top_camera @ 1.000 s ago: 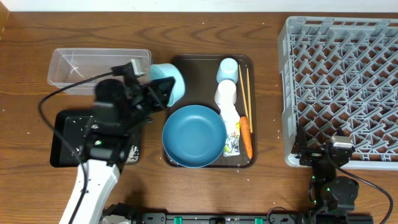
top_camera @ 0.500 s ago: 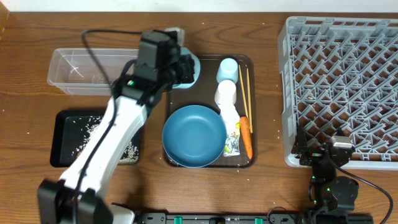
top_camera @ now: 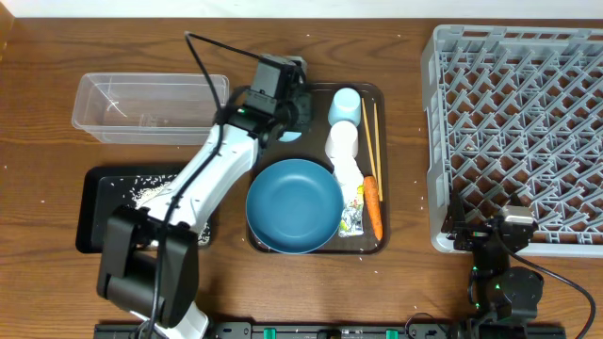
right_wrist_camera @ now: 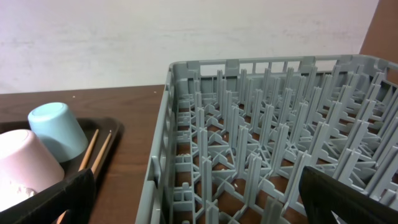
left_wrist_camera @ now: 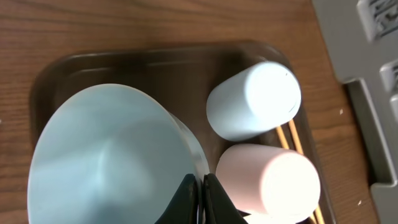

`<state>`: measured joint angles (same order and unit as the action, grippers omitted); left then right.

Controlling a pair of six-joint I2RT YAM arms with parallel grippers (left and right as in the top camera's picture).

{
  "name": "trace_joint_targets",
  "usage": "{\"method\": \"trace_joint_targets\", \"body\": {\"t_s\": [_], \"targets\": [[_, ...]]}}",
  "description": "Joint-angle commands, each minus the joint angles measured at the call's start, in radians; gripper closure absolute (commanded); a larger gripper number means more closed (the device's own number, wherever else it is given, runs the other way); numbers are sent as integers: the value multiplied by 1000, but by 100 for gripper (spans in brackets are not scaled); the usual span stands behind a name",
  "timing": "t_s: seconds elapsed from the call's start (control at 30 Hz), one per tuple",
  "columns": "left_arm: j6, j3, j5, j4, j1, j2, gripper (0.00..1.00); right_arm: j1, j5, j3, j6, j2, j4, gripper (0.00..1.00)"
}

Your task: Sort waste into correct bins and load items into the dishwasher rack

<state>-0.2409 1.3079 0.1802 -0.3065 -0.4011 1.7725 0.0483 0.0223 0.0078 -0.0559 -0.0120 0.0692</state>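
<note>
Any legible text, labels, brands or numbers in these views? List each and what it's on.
None can be read in any view.
On the crumpled white wrapper with green-yellow print: printing is there, but too small and blurred to read.
On the clear plastic rectangular tub: faint marks on its floor, possibly embossing, illegible.

Top-down overhead; wrist views sharing light-blue cup (left_wrist_camera: 254, 99) (right_wrist_camera: 57, 132)

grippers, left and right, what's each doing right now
left gripper: closed, pinching the rim of the pale-blue bowl
right gripper: open, holding nothing
</note>
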Motion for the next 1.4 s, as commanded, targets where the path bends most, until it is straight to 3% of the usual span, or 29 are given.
{"method": "trace_joint_targets", "body": {"t_s": [0.0, 0.17, 0.23, 0.37, 0.67, 1.0, 1.37], "targets": [[24, 20, -17, 5, -14, 29, 94, 10, 3, -2, 2, 5, 2, 1], [24, 20, -18, 6, -15, 56, 93, 10, 3, -2, 2, 5, 2, 1], [24, 20, -18, 8, -16, 56, 79, 10, 3, -2, 2, 5, 2, 1], [24, 20, -18, 8, -15, 56, 68, 10, 3, -2, 2, 5, 2, 1], [22, 21, 7, 5, -16, 32, 61, 10, 3, -2, 2, 5, 2, 1], [19, 21, -14, -18, -54, -214, 57, 10, 3, -2, 2, 5, 2, 1], [36, 241, -57, -537, -89, -230, 47, 10, 3, -2, 2, 5, 2, 1]]}}
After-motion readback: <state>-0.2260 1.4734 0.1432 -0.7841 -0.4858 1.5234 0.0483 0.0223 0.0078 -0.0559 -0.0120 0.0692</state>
